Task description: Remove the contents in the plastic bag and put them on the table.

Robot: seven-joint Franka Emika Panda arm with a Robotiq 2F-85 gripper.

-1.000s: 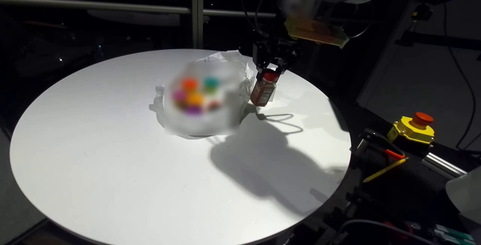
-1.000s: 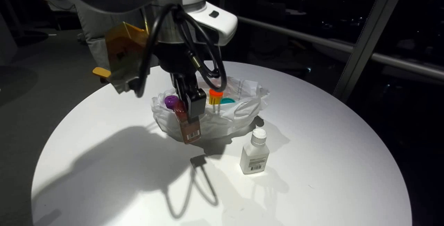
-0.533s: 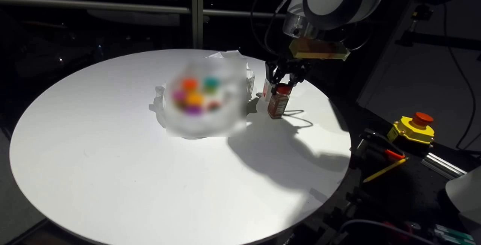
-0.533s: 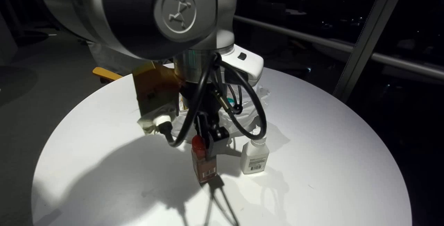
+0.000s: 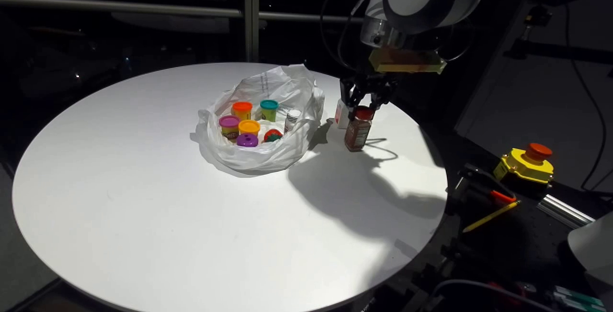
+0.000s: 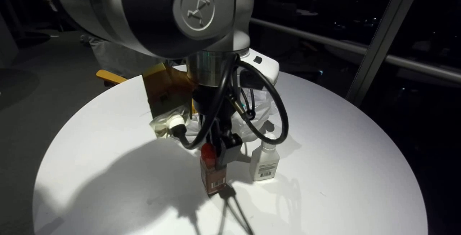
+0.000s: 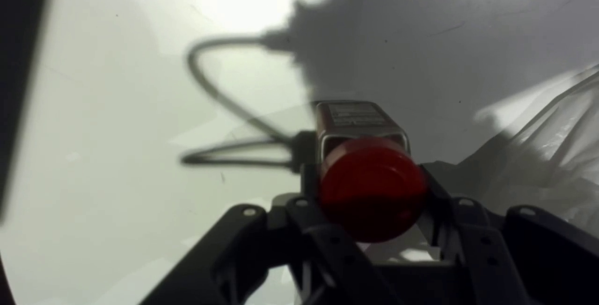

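The round white tabletop (image 5: 143, 216) was overlooked obliquely, from different sides, in both exterior views; in an exterior view, the white-and-black robot arm (image 6: 155, 15) was caught close. From the wrist, the red-capped brown bottle (image 7: 374, 183) was looked down on closely. The crinkled whitish plastic bag (image 5: 263, 160) was shared by all.

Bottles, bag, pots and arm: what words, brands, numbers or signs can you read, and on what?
No words or numbers legible.
White standing bottle: print and barcode, too small.
Red-capped bottle: label and barcode, too blurred.
Plastic bag: printed marks, too small.
Magenta-lidded pot: side label, too small.
Arm emblem: raised sign, no letters discernible.
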